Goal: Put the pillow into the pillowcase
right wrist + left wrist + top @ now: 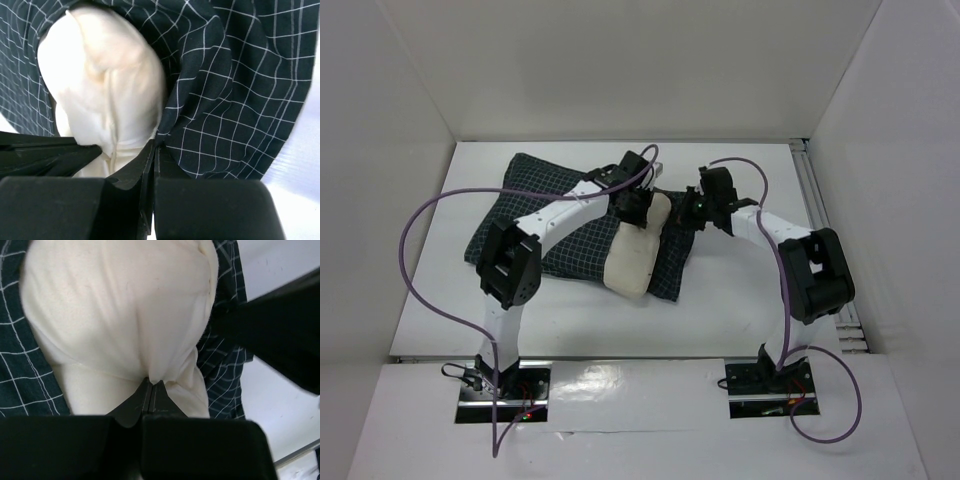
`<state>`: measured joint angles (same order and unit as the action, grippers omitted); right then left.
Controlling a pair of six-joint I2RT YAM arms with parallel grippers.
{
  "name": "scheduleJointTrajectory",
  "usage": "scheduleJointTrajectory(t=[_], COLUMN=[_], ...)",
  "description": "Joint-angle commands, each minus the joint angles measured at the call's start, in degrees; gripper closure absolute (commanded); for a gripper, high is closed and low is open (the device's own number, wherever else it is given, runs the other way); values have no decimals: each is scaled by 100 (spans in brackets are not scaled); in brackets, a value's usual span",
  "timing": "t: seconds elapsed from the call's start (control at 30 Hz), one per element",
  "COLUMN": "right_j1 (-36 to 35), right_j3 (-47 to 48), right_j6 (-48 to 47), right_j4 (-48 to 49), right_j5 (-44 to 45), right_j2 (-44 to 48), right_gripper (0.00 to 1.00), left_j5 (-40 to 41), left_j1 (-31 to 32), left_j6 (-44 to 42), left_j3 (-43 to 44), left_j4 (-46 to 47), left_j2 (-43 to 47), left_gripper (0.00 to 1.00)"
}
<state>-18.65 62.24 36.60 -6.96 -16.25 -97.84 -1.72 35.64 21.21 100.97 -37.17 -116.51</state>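
1. One dark checked pillowcase [570, 262] is spread flat on the white desk [740, 310], with most of its length lying to the left.
2. The left jaws are closed, and a small fold of the pillow [120, 315] is pinched between their tips.
3. The pillow is lodged partly inside the case; its cream end is exposed at the open mouth, right of centre.
4. The right jaws are shut on what appears to be the hem of the case's mouth, just beside the pillow.
5. The pillow is judged light, soft and springy. A shallow pinch may slip, so a deeper bite at a corner or seam would be preferred. The thin, limp case is best held at its hem.
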Motion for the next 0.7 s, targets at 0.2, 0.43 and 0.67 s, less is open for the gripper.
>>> scheduleJointTrajectory(t=[0.2, 0.43, 0.67], right_j1=[477, 740, 740], right_j3=[799, 799, 851], right_j6=[181, 365, 418], right_j4=[863, 1249, 1760], right_j5=[104, 351, -53], right_j2=[362, 942, 1373], right_gripper=[100, 100, 100], left_j5=[216, 49, 49], left_j1=[110, 110, 110], left_j6=[-689, -627, -680], left_j3=[-903, -1413, -1545], left_j4=[-1785, -1495, -1434], left_j2=[-152, -214, -521], left_gripper=[100, 100, 100])
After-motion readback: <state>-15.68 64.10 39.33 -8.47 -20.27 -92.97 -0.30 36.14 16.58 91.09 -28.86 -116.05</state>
